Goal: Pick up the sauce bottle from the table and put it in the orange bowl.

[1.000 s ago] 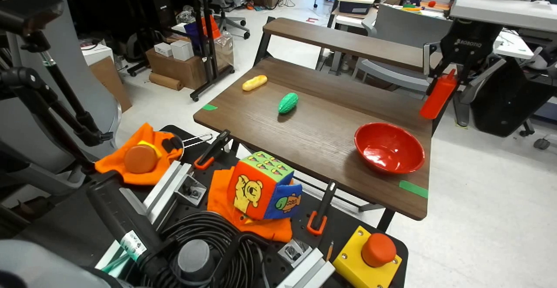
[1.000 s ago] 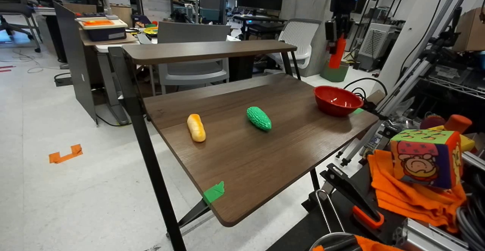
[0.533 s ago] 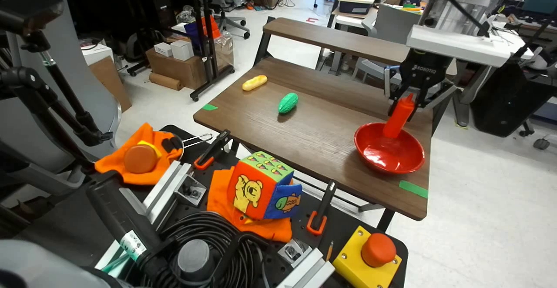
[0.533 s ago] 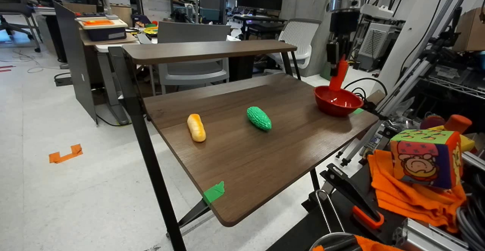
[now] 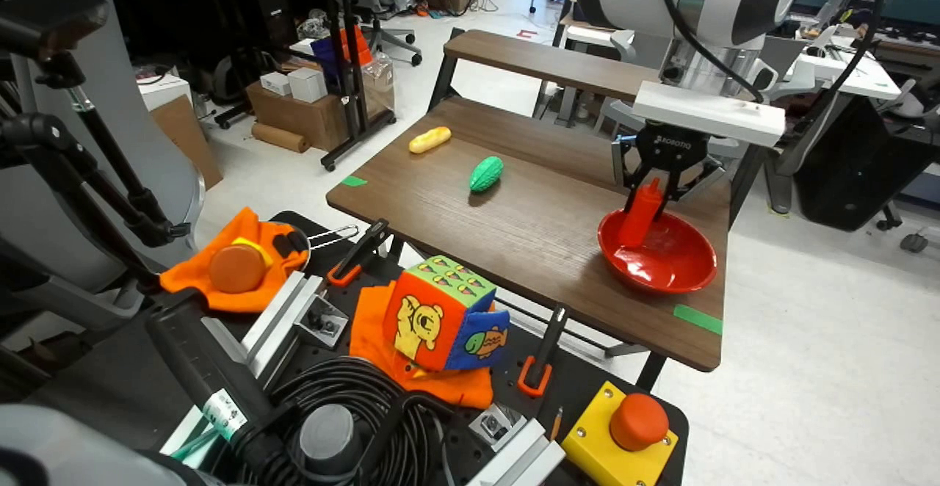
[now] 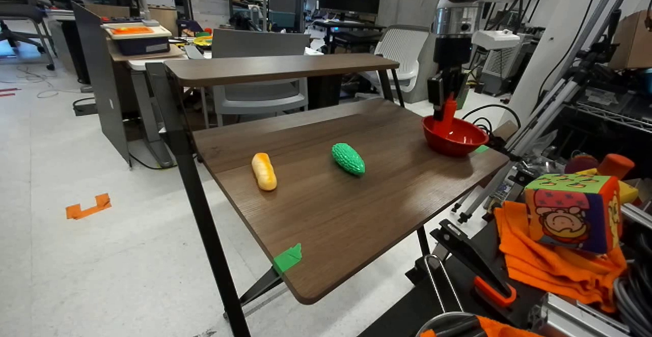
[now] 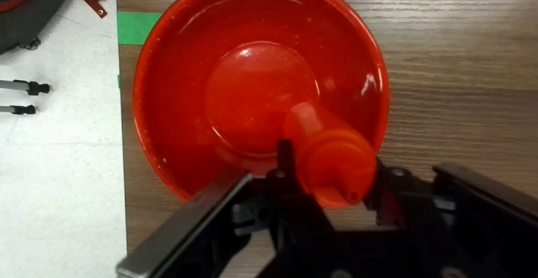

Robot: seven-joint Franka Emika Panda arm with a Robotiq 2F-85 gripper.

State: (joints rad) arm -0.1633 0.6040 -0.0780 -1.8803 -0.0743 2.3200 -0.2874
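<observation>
The red-orange sauce bottle (image 5: pixel 637 220) is tilted, its lower end inside the orange bowl in both exterior views. It shows against the bowl's near wall in an exterior view (image 6: pixel 447 117) and in the wrist view (image 7: pixel 336 164). My gripper (image 5: pixel 648 207) is shut on the bottle's upper part, one finger on each side; it also shows in the wrist view (image 7: pixel 332 158). The nozzle points up between the fingers. The wide red-orange bowl (image 5: pixel 679 262) stands upright near the table's end; it also shows in the wrist view (image 7: pixel 252 80). Whether the bottle touches the bowl's floor I cannot tell.
A green oblong item (image 5: pixel 486 174) and a yellow oblong item (image 5: pixel 429 139) lie on the brown table (image 5: pixel 529 229), away from the bowl. A raised shelf (image 6: pixel 285 67) runs along the table's side. A cart with a toy cube (image 5: pixel 444 317) stands alongside.
My gripper has carried the bottle from above and beyond the bowl's side over to the bowl, then down until the bottle's lower end is inside. The bowl has not moved.
</observation>
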